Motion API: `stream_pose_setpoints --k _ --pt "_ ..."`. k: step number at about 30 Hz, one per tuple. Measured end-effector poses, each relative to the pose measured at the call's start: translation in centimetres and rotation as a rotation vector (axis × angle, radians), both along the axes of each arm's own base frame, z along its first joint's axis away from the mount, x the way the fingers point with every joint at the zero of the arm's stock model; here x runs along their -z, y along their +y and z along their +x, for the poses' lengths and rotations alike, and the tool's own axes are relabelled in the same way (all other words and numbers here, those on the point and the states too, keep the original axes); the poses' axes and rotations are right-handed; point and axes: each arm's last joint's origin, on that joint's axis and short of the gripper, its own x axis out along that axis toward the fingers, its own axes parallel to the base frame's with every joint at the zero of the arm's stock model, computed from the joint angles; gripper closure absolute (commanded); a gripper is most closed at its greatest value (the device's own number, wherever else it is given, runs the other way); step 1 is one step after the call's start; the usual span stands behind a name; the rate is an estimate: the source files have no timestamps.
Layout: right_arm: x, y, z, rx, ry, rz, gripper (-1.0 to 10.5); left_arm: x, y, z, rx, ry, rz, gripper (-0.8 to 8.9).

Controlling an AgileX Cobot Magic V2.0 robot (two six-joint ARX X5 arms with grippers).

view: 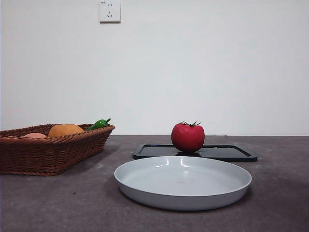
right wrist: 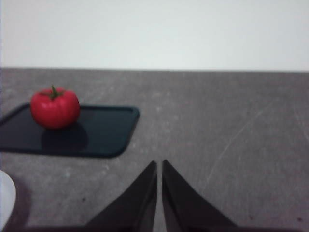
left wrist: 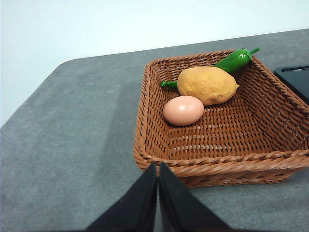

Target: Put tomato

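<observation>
On the grey worktop [view: 289,193] before a white wall, I see the tomato [view: 188,137] upright on the black tray [view: 231,153], nearer my right hand [right wrist: 159,166], closed and empty, than my left hand [left wrist: 158,169], also closed, facing the basket [left wrist: 217,166].

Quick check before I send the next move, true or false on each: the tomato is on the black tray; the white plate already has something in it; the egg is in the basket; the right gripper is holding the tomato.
1. The tomato sits on the black tray. True.
2. The white plate has something in it. False: it is empty.
3. The egg lies in the basket. True.
4. The right gripper holds the tomato. False: its jaws are shut on nothing, apart from the tomato.
5. The left gripper is open. False: its jaws are shut.
</observation>
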Motion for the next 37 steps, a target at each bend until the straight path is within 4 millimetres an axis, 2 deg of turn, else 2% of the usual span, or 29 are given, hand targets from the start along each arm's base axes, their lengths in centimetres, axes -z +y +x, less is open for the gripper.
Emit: stream_pose_setpoints --k 6,37 --pt "0.80 0.00 -0.03 0.002 0.066 0.002 9.4 0.00 0.00 0.00 0.000 0.000 0.000 8.06" --pt "0.78 -0.03 -0.03 0.010 0.063 0.001 9.4 0.00 0.00 0.00 0.000 0.000 0.000 8.06"
